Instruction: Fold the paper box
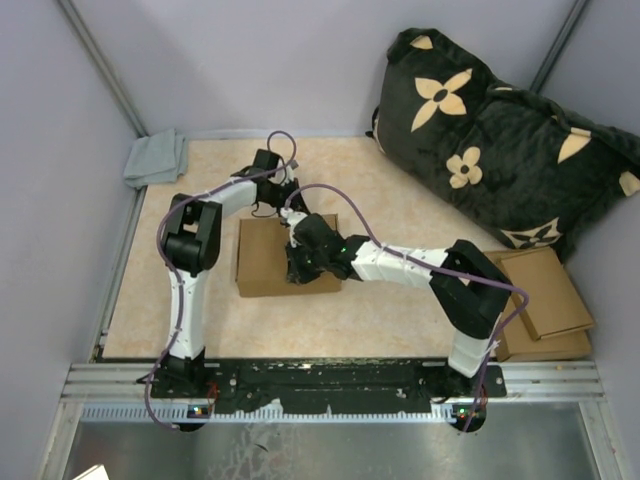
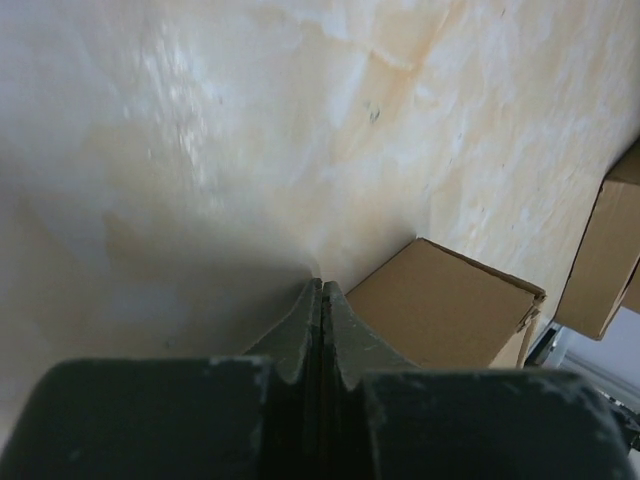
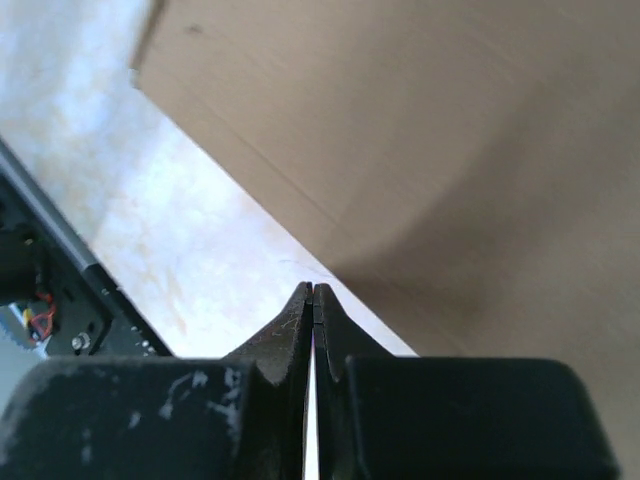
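Mostly done, I reckoned: paper box [image 1: 265, 262] sat closed at mid-frame. Left gripper [image 2: 322, 290] and right gripper [image 3: 312, 292] were both pinched shut, holding nothing. Maybe a final press was left.

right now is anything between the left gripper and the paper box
Nothing visible does. The left gripper, shut, is just beside a corner of the paper box, with only bare table between them.

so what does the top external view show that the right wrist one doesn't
Only top external: the black cushion, grey cloth, stacked cardboard pieces and most of the left arm. Only right wrist: a close look at the right gripper, shut. Both: the paper box and the table.
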`<state>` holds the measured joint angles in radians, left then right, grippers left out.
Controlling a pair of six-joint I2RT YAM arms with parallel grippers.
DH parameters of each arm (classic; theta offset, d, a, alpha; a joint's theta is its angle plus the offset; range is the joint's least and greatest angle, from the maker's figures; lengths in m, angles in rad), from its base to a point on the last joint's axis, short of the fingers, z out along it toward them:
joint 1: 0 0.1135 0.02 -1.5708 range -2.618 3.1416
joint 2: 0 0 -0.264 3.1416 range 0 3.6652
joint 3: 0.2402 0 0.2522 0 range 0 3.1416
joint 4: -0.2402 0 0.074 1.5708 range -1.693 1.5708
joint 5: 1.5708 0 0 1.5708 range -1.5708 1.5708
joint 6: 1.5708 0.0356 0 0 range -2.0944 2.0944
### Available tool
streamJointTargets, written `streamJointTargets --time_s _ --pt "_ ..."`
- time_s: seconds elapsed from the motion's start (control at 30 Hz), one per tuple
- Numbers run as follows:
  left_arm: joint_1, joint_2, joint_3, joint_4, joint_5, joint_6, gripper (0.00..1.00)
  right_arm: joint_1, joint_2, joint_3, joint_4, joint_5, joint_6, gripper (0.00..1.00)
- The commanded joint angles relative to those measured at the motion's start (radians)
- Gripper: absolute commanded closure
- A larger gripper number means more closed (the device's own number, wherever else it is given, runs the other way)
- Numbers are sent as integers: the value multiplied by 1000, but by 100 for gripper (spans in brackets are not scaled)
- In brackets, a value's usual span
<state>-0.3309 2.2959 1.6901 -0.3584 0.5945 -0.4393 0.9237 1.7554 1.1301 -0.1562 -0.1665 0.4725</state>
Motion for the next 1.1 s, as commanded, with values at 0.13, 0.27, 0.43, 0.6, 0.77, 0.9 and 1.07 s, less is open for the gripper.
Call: streamJointTargets --time_s 0.13,0.27,0.43,0.6,0.77,0.9,1.07 --pt "11 -112 -106 -21 10 15 85 93 -2 73 102 -49 -101 100" --pt "41 -128 -134 -9 7 6 84 141 20 88 99 -98 -153 100" --pt "50 -132 -133 -30 -4 29 83 230 69 128 50 -86 -277 100" --pt "70 -127 -138 -50 -2 41 83 284 130 142 90 -58 -408 100" --pt "81 -133 -154 -60 15 73 87 299 173 130 193 -38 -497 99" --pt "81 -118 -154 -78 56 93 94 299 233 146 242 57 -539 100" --pt "77 -110 -191 -91 126 125 100 300 316 148 371 441 -565 100"
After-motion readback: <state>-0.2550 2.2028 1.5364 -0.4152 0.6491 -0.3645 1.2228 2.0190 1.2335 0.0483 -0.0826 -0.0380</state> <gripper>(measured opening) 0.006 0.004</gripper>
